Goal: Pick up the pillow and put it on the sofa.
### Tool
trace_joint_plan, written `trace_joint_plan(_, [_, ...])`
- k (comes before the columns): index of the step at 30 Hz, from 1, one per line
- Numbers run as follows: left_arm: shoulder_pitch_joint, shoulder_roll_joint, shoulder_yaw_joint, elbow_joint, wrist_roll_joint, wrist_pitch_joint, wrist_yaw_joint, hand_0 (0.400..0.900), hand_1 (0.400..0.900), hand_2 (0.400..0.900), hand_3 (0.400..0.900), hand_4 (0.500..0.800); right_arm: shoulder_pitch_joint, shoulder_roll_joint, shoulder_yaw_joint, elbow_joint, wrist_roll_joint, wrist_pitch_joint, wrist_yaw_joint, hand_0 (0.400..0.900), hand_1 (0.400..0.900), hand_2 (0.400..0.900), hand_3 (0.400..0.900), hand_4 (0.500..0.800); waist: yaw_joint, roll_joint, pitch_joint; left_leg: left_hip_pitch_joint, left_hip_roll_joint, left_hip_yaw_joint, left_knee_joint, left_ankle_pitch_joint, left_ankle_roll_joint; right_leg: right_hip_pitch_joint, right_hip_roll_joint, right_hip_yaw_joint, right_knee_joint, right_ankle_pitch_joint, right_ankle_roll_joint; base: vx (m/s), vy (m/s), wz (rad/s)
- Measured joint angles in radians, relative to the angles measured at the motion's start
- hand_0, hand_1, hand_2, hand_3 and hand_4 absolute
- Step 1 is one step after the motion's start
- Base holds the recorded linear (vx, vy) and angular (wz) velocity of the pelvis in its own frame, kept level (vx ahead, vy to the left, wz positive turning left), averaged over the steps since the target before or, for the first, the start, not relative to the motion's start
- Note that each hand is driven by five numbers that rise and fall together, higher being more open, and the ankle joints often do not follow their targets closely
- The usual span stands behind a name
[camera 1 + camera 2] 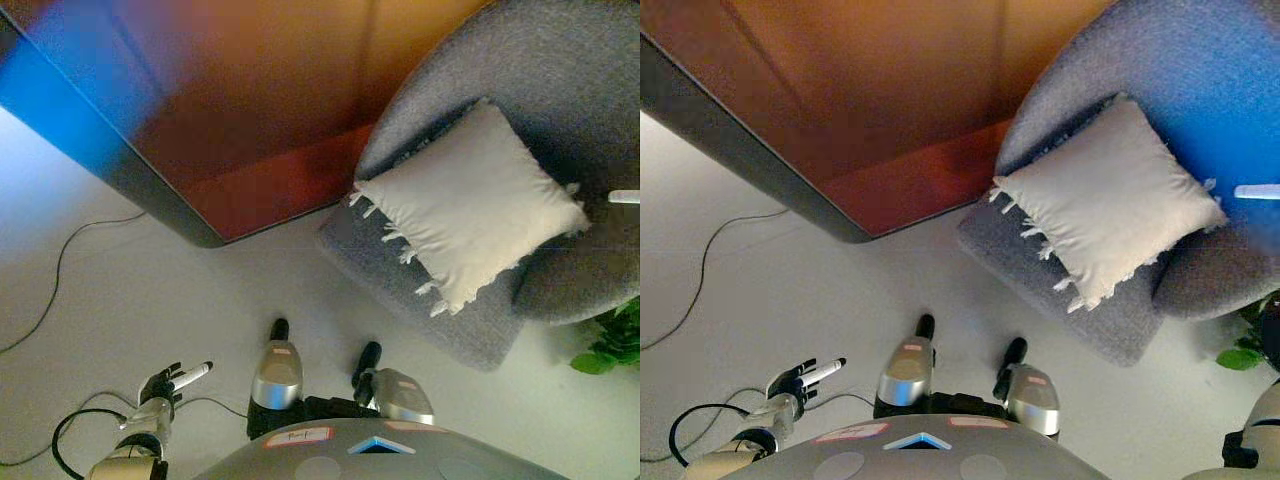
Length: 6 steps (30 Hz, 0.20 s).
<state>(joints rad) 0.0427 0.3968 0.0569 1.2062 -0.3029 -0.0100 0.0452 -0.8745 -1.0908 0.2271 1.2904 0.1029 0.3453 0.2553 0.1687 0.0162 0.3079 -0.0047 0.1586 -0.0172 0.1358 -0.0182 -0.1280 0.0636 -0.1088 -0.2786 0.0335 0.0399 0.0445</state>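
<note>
Left eye view: white pillow [470,205] with fringed edges lies on the seat of the grey sofa [560,70], right half of frame, tilted like a diamond, one corner hanging toward the seat's front edge. Sofa back curves round the pillow at upper right. Left hand [170,385] at lower left, above the pale floor [150,290], fingers straight and spread, white-tipped one pointing right, holding nothing. Hand well apart from pillow. Large reddish-brown panel with dark edge [260,120] fills upper left and centre, its lower corner near the sofa's front. Thin cable [60,260] runs over the floor at left. Green plant leaves [610,345] at right edge, just below the sofa. Only a tip seen at right edge, cannot tell if it is the right hand's.

Right eye view: same layout. Pillow [1105,200] on the sofa [1080,60] seat, right of centre. Left hand [800,378] lower left, fingers straight and apart, empty. At lower right corner only a bit of the right arm shows; cannot tell what its hand is doing, or whether any of the hand itself is seen. Plant [1245,350] at right edge. Panel [890,110] across the top, floor [790,280] below it.
</note>
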Motion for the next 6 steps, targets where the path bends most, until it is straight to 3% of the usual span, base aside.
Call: trace_joint_plan(6, [-0.002, 0.001, 0.0, 0.005, -0.018, 0.018, -0.006, 0.9, 0.9, 0.9, 0.9, 0.8, 0.162, -0.011, -0.106, -0.082, 0.027, -0.037, -0.017, 0.9, 0.9, 0.9, 0.9, 0.8, -0.04, -0.034, -0.072, 0.03, -0.001, 0.047, -0.042, 0.001, 0.0, 0.003, 0.002, 0.03, -0.026, 0.009, 0.011, -0.07, 0.061, -0.17])
